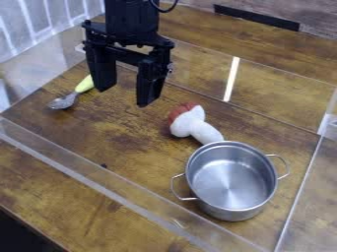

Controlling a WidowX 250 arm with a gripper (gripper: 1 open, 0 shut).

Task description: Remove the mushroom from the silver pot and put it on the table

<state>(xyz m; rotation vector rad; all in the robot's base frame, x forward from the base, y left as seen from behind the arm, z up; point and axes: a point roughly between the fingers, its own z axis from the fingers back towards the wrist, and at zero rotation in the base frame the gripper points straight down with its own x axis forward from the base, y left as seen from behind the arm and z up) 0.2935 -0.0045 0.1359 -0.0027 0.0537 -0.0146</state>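
Starting nearest the camera, the silver pot (pixel 232 179) stands upright at the near right of the table (pixel 79 157), its two loop handles out to the sides and its polished bowl holding nothing, so the lifting-out part of the job looks done. Just beyond its far-left rim the mushroom (pixel 188 121) lies tipped on its side on the bare planks, close to the pot but apart from it, with the reddish-brown cap pointing far-left and the thick white stem trailing near-right toward the pot; its long axis therefore runs on that diagonal. Farther back and left, the gripper (pixel 126 81) hangs pointing straight down above the wood with its dark fingers spread wide and nothing between them. From the claw the mushroom lies to the near right, a short way off and clearly untouched. Judging by this, the toy already rests where the task wants it, and the arm needs only to stay clear. At the far left edge lies a grey spoon (pixel 62 101) with a yellow handle.
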